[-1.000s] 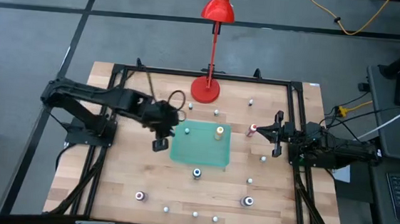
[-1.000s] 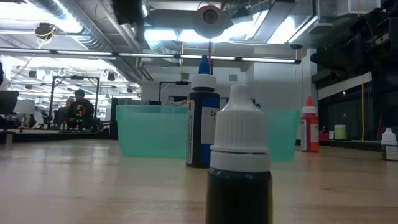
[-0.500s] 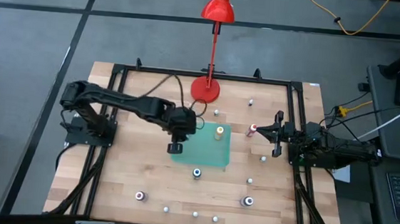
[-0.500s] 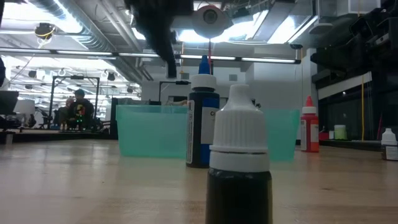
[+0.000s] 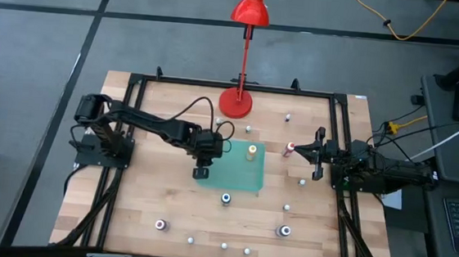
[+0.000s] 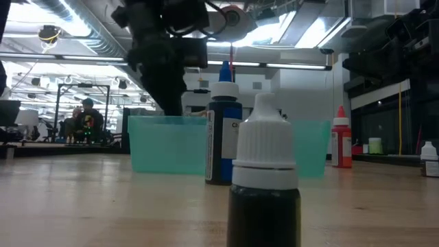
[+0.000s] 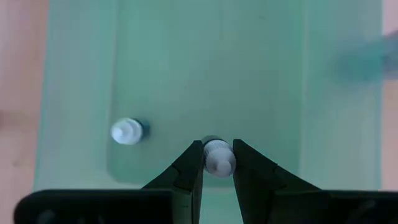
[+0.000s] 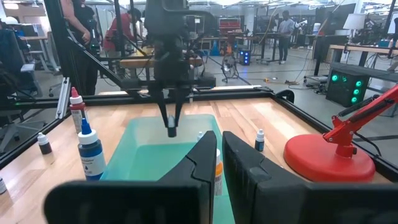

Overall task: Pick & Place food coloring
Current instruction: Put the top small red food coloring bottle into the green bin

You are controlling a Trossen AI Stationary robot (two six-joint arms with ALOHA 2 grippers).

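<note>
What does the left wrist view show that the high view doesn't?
Left wrist only: the left end effector gripping a tiny white-capped bottle above the tray floor. High view only: the red lamp, the right end effector waiting at the table's right edge, and bottles scattered on the wooden table. Both: the shallow green plastic tray.

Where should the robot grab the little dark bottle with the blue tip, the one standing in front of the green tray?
By its cap, coming straight down from above. The dark bottle stands upright with bare wood around it, so fingers fit either side. The left hand grips another bottle that way over the green tray.
</note>
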